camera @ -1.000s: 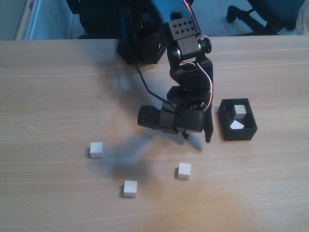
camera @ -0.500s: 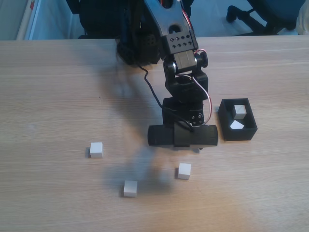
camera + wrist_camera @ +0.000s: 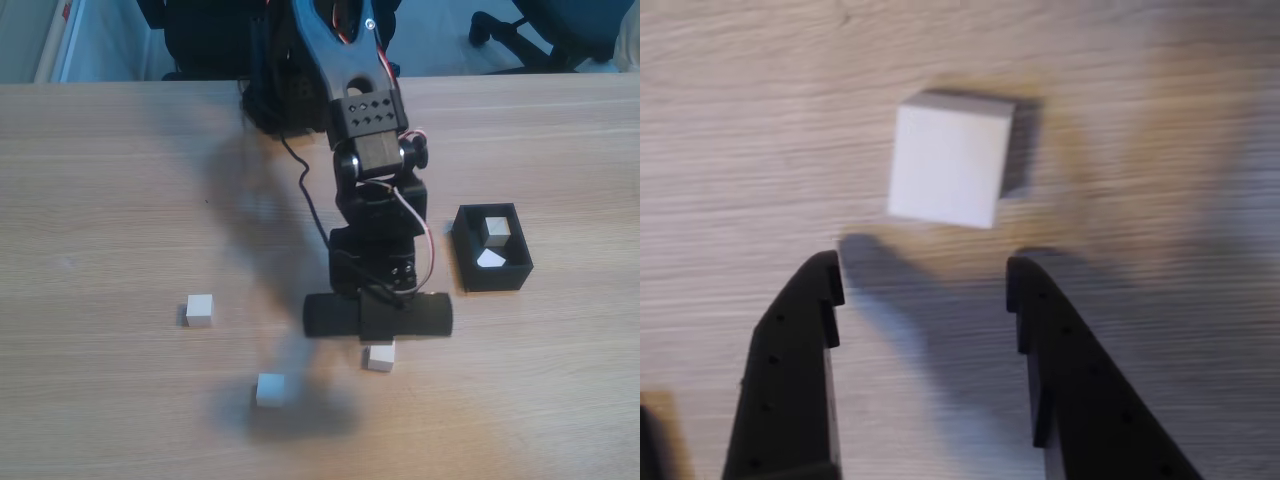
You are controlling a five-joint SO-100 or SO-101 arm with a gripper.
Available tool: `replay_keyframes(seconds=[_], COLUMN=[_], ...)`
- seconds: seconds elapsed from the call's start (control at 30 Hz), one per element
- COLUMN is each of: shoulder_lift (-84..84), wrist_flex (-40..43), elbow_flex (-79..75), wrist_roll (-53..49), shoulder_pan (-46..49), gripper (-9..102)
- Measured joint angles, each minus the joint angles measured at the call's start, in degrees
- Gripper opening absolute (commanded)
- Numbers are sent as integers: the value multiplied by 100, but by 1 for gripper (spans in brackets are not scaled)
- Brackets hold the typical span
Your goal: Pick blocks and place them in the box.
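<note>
Wrist view: the gripper (image 3: 923,275) has its two black fingers (image 3: 790,350) spread apart with nothing between them, and the target block (image 3: 948,160), a white cube resting on the wooden table (image 3: 730,130), lies just beyond the fingertips, not yet between them and touching neither. The block is roughly centred on the gap, slightly rotated relative to the finger line; as a cube it has no long axis, so any opposing pair of faces should serve. Judged from this, the coming move is a short advance toward the block before closing. Fixed view: the same block (image 3: 379,357) sits just below the gripper body and to the lower left of the black box (image 3: 494,281), which already holds two blocks (image 3: 494,231); two further blocks (image 3: 200,309) lie well apart to the target's left.
</note>
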Motion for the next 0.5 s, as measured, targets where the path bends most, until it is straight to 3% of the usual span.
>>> replay_keyframes(seconds=[0.5], shoulder_lift=[-659], wrist_flex=[193], elbow_flex=[-896], wrist_roll=[-35], shoulder_pan=[176], gripper=[17])
